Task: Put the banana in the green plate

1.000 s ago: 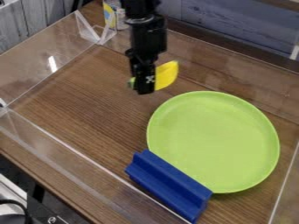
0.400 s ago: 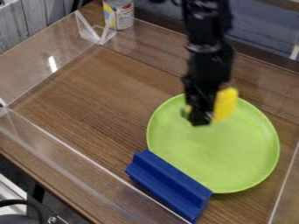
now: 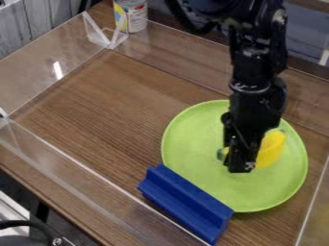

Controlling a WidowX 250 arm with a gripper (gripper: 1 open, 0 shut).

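Observation:
The small yellow banana [image 3: 271,147] is held crosswise between the black fingers of my gripper [image 3: 244,157], which is shut on it. Both sit low over the middle of the large lime-green plate [image 3: 206,130], at the right of the wooden table. The banana is very near the plate's surface; I cannot tell if it touches. The arm rises from the gripper toward the top of the view and hides part of the plate behind it.
A blue ridged block [image 3: 184,201] lies just in front of the plate, touching its near rim. Clear plastic walls [image 3: 52,72] fence the table on the left and back. A bottle with a yellow label [image 3: 127,14] stands behind the back wall.
My gripper has carried the banana from the middle of the table rightward and nearer, over the green plate, and it has sunk lower. It stayed shut on the banana.

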